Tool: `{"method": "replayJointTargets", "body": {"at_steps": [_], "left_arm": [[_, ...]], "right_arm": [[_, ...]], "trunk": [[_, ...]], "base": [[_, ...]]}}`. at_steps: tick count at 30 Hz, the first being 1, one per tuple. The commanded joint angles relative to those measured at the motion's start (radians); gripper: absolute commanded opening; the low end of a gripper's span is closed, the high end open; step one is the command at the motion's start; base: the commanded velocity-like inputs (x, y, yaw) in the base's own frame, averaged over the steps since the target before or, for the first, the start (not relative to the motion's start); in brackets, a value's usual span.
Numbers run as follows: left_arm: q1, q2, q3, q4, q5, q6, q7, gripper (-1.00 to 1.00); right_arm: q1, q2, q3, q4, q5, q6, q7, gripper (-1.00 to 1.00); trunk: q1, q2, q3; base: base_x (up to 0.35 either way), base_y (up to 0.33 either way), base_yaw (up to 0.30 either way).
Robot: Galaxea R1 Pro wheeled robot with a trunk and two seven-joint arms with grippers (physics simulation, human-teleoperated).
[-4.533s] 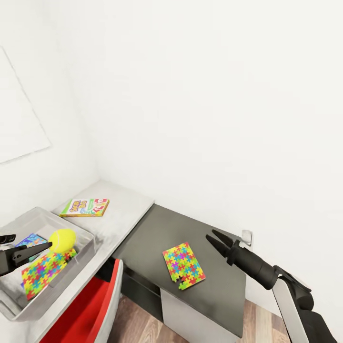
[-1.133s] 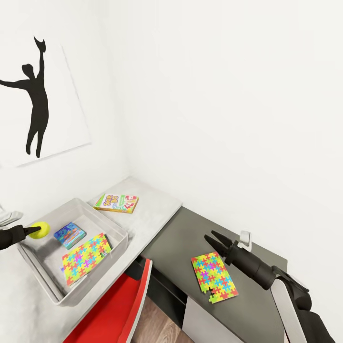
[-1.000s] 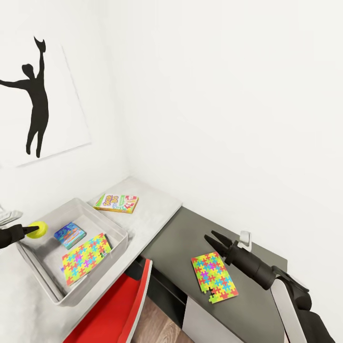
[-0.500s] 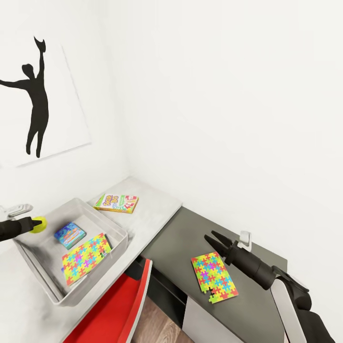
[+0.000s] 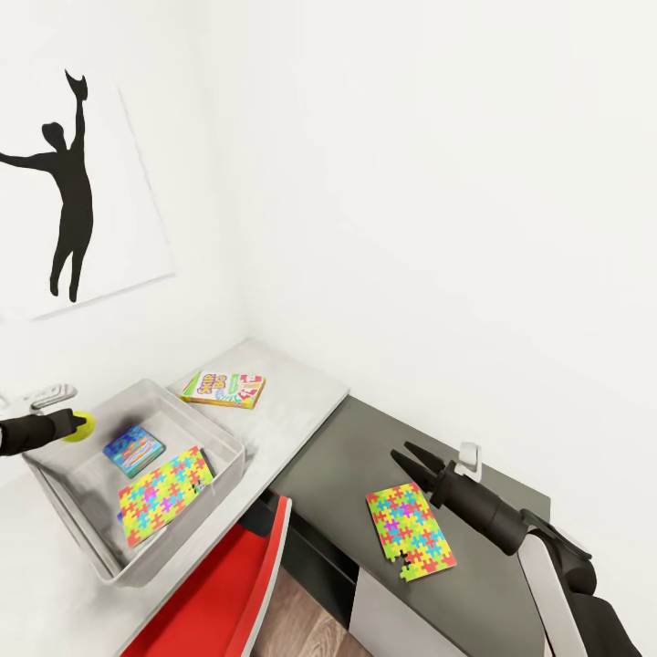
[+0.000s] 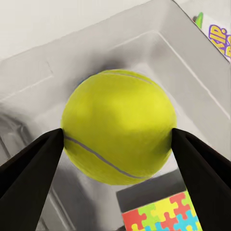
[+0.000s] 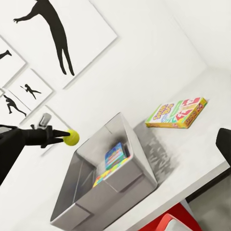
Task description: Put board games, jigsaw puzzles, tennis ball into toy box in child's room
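Note:
My left gripper [image 5: 75, 426] is shut on the yellow tennis ball [image 5: 79, 425], holding it over the far end of the light grey toy box [image 5: 230, 461]. In the left wrist view the ball [image 6: 118, 127] sits between both black fingers [image 6: 29, 166], with the box floor [image 6: 159, 62] beneath. Inside the box lie a blue board game [image 5: 133, 449] and a jigsaw puzzle [image 5: 164, 493]. A green-red-yellow board game [image 5: 224, 388] lies on the table [image 5: 292, 401] behind the box. Another jigsaw puzzle [image 5: 409, 531] rests on the dark lower section, just in front of my open right gripper [image 5: 401, 449].
A red chair [image 5: 219, 593] stands against the desk's front edge below the box. Black silhouette pictures [image 5: 64, 182] hang on the white wall behind the box. The right wrist view takes in the toy box [image 7: 115, 187], the ball [image 7: 72, 137] and the board game [image 7: 177, 113].
My left gripper has carried the ball a little toward the wall, over the box's far end. The right arm has stayed put. The head view turned earlier.

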Motion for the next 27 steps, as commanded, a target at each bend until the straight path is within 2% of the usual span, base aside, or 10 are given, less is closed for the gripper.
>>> {"method": "replayJointTargets", "body": {"at_steps": [1, 3, 8, 11, 17, 27], "left_arm": [[-0.004, 0.000, 0.001, 0.004, 0.001, 0.005, 0.002, -1.00], [-0.009, -0.001, -0.011, 0.012, 0.000, 0.004, 0.016, -1.00], [-0.015, 0.000, -0.103, 0.028, 0.000, 0.003, 0.055, -1.00], [-0.025, -0.001, -0.131, 0.042, 0.000, 0.003, 0.073, -1.00], [-0.042, -0.001, -0.146, 0.064, -0.002, 0.003, 0.084, -1.00], [-0.045, -0.001, -0.149, 0.081, -0.002, 0.003, 0.127, -1.00]], "right_arm": [[-0.001, 0.000, -0.001, 0.000, -0.006, 0.008, 0.001, 1.00], [-0.001, -0.001, -0.001, -0.001, -0.006, 0.007, 0.001, 1.00], [-0.001, -0.001, -0.001, -0.001, -0.006, 0.007, 0.001, 1.00], [-0.001, 0.000, -0.001, 0.000, -0.006, 0.007, 0.001, 1.00], [-0.001, -0.001, -0.002, 0.000, -0.006, 0.007, 0.000, 1.00], [-0.001, 0.000, -0.002, 0.001, -0.006, 0.007, -0.002, 1.00]], "trunk": [[0.001, -0.002, -0.002], [0.001, -0.002, -0.002], [0.001, -0.002, -0.002], [0.001, -0.002, -0.002], [0.001, -0.002, -0.002], [0.001, -0.002, -0.002]], "base": [[0.000, 0.000, 0.000], [0.000, 0.000, 0.000], [0.000, 0.000, 0.000], [0.000, 0.000, 0.000], [0.000, 0.000, 0.000], [0.000, 0.000, 0.000]]}}
